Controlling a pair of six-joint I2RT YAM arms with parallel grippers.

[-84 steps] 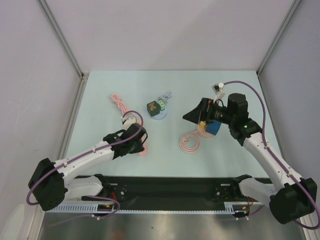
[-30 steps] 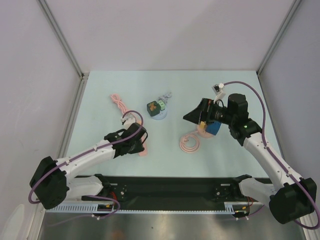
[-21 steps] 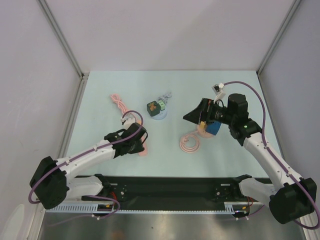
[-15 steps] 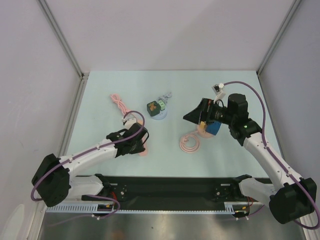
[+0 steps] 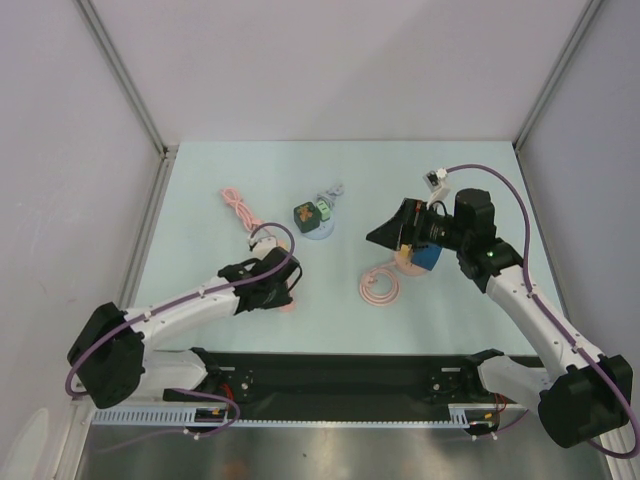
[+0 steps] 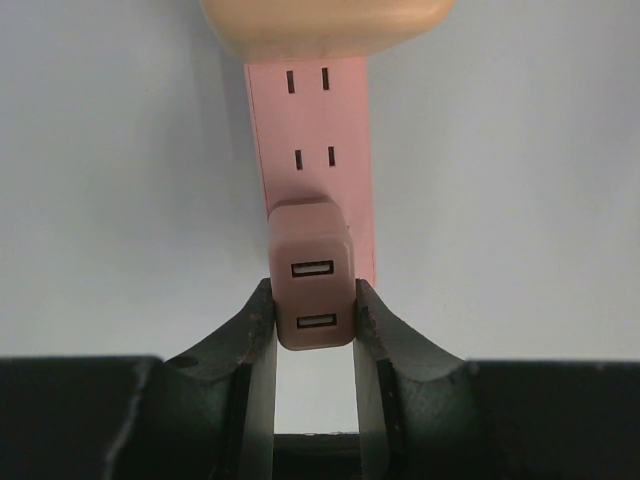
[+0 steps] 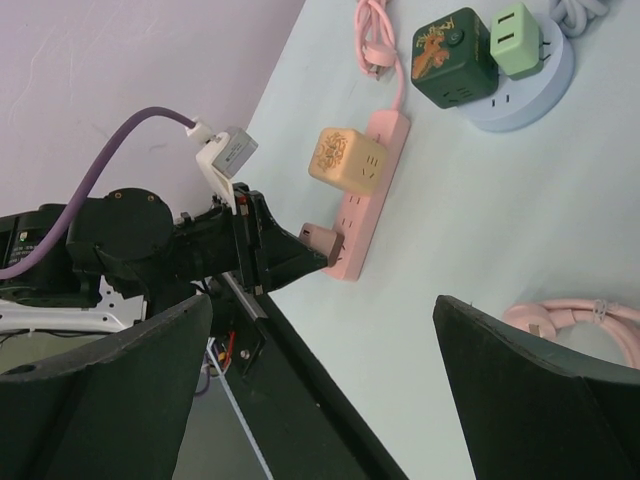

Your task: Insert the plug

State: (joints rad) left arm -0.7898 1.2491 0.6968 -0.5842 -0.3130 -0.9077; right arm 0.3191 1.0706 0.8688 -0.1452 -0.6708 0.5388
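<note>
**Q:** Status of plug & pincers?

**A:** Left gripper [image 6: 312,303] is clamped on the plug [image 6: 312,262], a pink 2-port USB charger, jaws pinching its sides. Plug sits at the near end of the power strip [image 6: 345,150], body touching the strip face. Prongs fully home or not: cannot tell. Right gripper [image 5: 392,232] is spread wide and holds nothing. It is well apart, at 2 o'clock of the plug (top view, 12 = far wall).

**Q:** Failure modes?

**A:**
1. Prongs off-slot or tilted: likely jam or bent pins if pushed.
2. Strip lies loose w/ nothing bracing it: push force may slide or tip it.
3. Grip covers only the plug's rear half: plug may pivot between the pads.
4. Release while half-seated: plug may fall out.

**Q:** Surroundings, obstructions?

**A:** Cream cube adapter [image 6: 325,25] is at 12 o'clock of the plug (wrist view), w/ two free socket pairs between and no contact. Round socket hub [image 7: 545,95], w/ dark green cube [image 7: 450,45] & light green adapter [image 7: 517,35], is at 1 o'clock, apart. Coiled pink cable [image 5: 380,287] & blue block [image 5: 430,257] lie below the right gripper. Nothing appears to block the plug's path.
</note>
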